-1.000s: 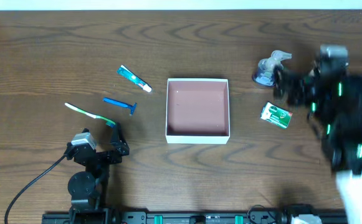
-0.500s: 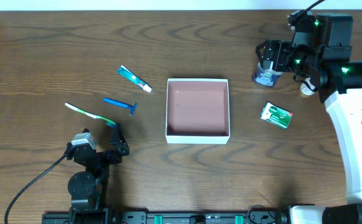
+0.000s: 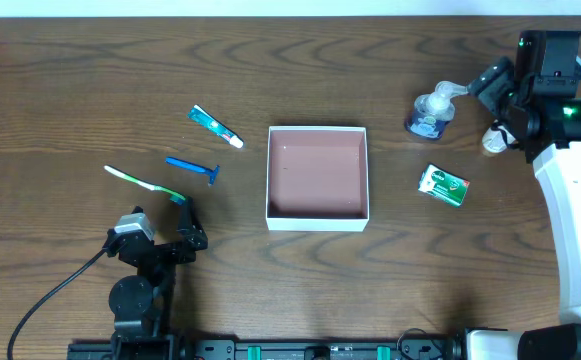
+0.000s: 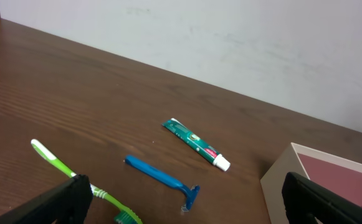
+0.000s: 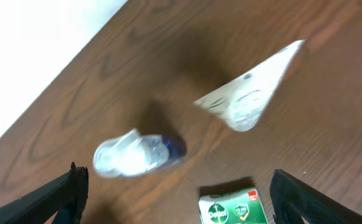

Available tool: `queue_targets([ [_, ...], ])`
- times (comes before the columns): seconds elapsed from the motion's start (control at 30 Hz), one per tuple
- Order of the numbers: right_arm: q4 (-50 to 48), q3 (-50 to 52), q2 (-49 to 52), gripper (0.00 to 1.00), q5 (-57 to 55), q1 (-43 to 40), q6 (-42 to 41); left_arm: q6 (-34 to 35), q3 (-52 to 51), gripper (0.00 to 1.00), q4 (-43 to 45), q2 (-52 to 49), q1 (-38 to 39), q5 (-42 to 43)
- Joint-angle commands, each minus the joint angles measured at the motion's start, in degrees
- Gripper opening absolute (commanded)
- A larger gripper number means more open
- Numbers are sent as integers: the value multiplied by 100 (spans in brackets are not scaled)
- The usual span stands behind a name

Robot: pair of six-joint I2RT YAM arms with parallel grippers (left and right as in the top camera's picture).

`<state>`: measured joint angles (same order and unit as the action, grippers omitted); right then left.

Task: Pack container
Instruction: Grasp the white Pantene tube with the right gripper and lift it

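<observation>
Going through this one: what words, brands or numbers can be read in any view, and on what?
"Dettol": on the green soap box, right wrist view, slightly soft.
Red badge on that box: too small to read.
Toothpaste tube: print too small to read.
Pump bottle: label blurred, unreadable.

The overhead view is sharp and evenly lit from above. The counter [image 3: 90, 80] shows its wood grain without glare, and the container [image 3: 317, 222] throws only a thin, soft shadow. The left wrist view is clear, with a bright pale wall [image 4: 230, 37]. The fingers [image 4: 56, 202] of the left gripper [image 4: 185, 186] are dark and out of focus at the bottom corners. The right wrist view is blurred in part: the pump bottle [image 5: 137, 155] looks smeared, but the green box [image 5: 230, 208] is fairly sharp.
</observation>
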<state>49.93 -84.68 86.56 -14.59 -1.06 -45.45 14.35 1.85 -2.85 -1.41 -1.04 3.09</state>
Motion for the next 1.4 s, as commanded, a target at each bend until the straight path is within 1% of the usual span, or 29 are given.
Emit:
queue_targets([
  [0.0, 33, -114, -31, 92, -643, -70, -739, -15, -162, 98, -87, 7, -28, 55],
  [0.13, -4, -103, 50, 92, -719, -256, -1147, -15, -162, 98, -87, 7, -28, 55],
  [0.27, -111, -103, 256, 89, -702, -437, -1434, -17, -162, 98, -87, 7, -28, 55],
  [0.4, -304, -103, 564, 88, -590, -533, -1432, -15, -162, 98, -87, 7, -28, 55],
  [0.53, -492, -103, 874, 84, -533, -560, -1429, -15, -162, 98, -87, 7, -28, 55],
  [0.67, -699, -103, 1115, 79, -538, -575, -1421, -15, -162, 98, -87, 7, -28, 55],
  [0.73, -802, -103, 1213, 77, -538, -581, -1408, -15, -162, 98, -87, 7, -28, 55],
  [0.9, -927, -103, 1346, 76, -535, -645, -1408, -15, -162, 98, -87, 7, -28, 55],
  [1.03, -988, -103, 1351, 73, -535, -697, -1405, -15, -162, 98, -87, 7, -28, 55],
  [1.1, -990, -103, 1351, 68, -533, -721, -1405, -15, -162, 98, -87, 7, -28, 55],
  [1.17, -988, -103, 1351, 59, -533, -741, -1320, -15, -162, 98, -87, 7, -28, 55],
  [1.2, -986, -103, 1351, 54, -533, -748, -1276, -15, -162, 98, -87, 7, -28, 55],
  [1.23, -986, -103, 1351, 42, -531, -752, -1213, -15, -162, 98, -87, 7, -28, 55],
  [1.37, -901, -103, 1351, 21, -487, -756, -1126, -15, -162, 98, -87, 7, -28, 55],
])
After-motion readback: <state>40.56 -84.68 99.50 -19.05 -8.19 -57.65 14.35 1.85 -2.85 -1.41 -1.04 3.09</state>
